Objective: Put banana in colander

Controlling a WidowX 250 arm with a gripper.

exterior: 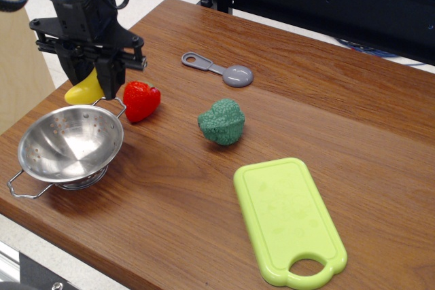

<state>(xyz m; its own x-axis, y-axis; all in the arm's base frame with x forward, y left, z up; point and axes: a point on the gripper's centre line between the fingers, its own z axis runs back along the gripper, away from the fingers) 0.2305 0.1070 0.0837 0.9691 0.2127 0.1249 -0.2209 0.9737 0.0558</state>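
Hiding banana [83, 91] top: end effector [90, 81]

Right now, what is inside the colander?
The colander holds nothing: only its bare perforated steel shows. The banana hangs in the end effector above its far rim, partly hidden by the fingers.
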